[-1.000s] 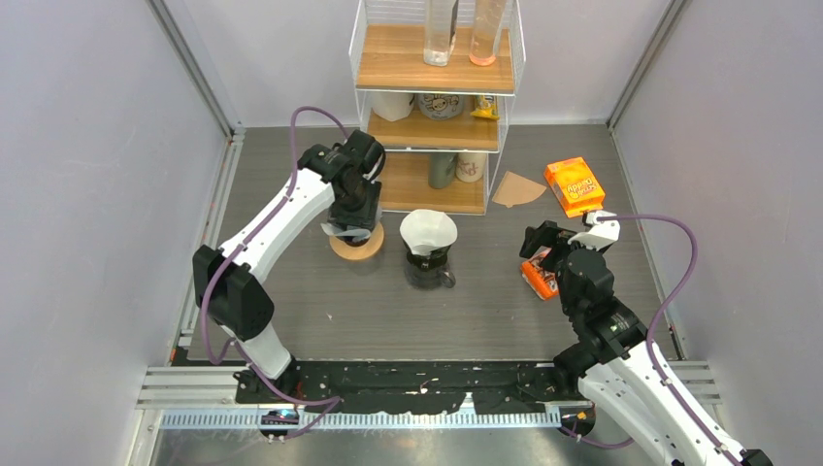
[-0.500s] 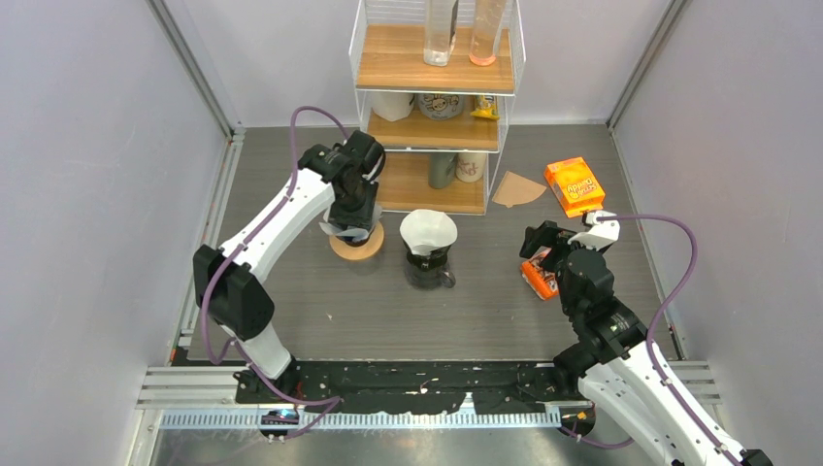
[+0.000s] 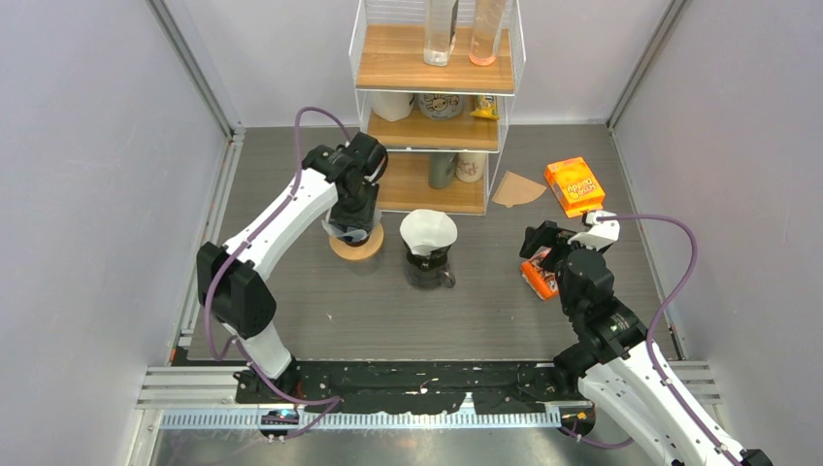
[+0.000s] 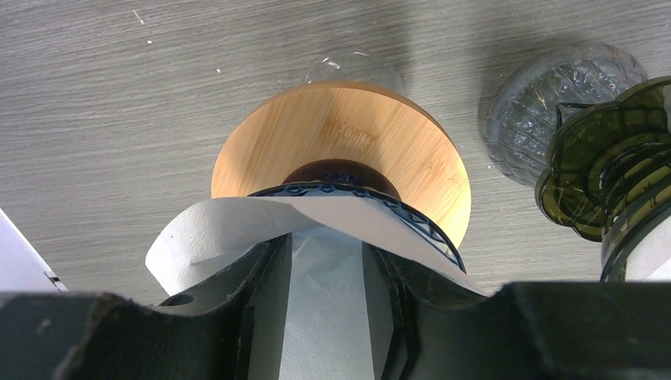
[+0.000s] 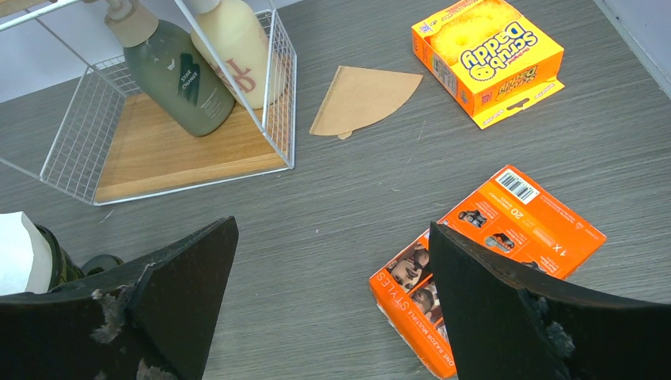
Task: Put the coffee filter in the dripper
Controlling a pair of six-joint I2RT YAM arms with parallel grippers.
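A white paper coffee filter lies spread over the rim of a glass dripper with a round wooden collar. In the top view the dripper stands left of centre on the table. My left gripper is right over it. Its fingers are apart and reach into the filter, and the filter's folded edge hides their tips. A corner of the filter shows beside the left gripper. My right gripper is open and empty above the table, far to the right.
A green dripper with its own white filter sits on a glass carafe just right of my left gripper. A brown filter, a yellow-orange box and an orange razor box lie on the right. A shelf rack stands at the back.
My left gripper has stayed almost in place over the dripper. The right arm has not moved.
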